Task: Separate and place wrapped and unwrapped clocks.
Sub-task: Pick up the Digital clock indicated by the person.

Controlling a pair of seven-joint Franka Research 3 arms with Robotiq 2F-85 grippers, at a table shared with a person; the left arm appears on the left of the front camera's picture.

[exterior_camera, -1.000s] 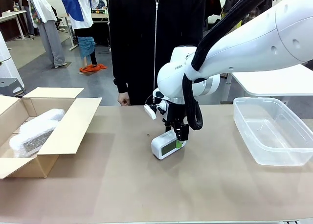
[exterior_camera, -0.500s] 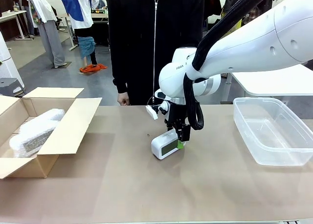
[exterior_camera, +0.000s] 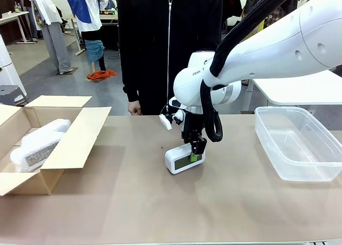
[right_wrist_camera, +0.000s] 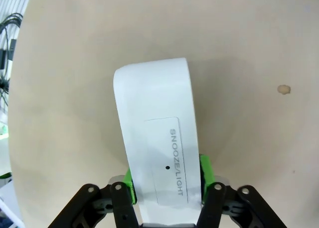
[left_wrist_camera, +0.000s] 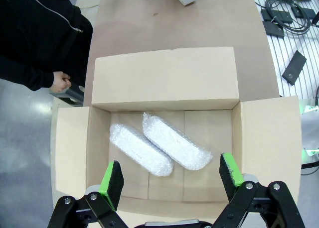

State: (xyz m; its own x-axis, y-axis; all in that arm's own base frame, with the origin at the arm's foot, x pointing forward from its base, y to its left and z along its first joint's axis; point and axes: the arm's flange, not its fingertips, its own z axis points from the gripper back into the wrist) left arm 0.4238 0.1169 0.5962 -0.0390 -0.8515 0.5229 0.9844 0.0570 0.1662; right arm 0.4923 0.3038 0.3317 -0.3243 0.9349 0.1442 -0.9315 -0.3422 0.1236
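Note:
The bare white clock [exterior_camera: 183, 159] with a grey screen stands on the tan table near its middle. My right gripper [exterior_camera: 195, 154] is shut on its right end from above. In the right wrist view the green pads [right_wrist_camera: 205, 174] press both sides of the clock [right_wrist_camera: 157, 133], whose top reads SNOOZE/LIGHT. Two bubble-wrapped clocks [left_wrist_camera: 140, 150] [left_wrist_camera: 173, 143] lie side by side in the cardboard box [left_wrist_camera: 164, 83]; one wrapped bundle [exterior_camera: 38, 144] shows in the box [exterior_camera: 75, 138] at the left. My left gripper [left_wrist_camera: 169, 180] hovers open above that box, holding nothing.
A clear plastic bin [exterior_camera: 297, 143] sits at the table's right. A person in black [exterior_camera: 168, 47] stands at the far edge with a hand [exterior_camera: 134, 108] near the table. A small speck [right_wrist_camera: 284, 89] lies on the tabletop.
My right gripper has closed its fingers onto the white clock's end. The clock has turned a little and both arms have barely shifted.

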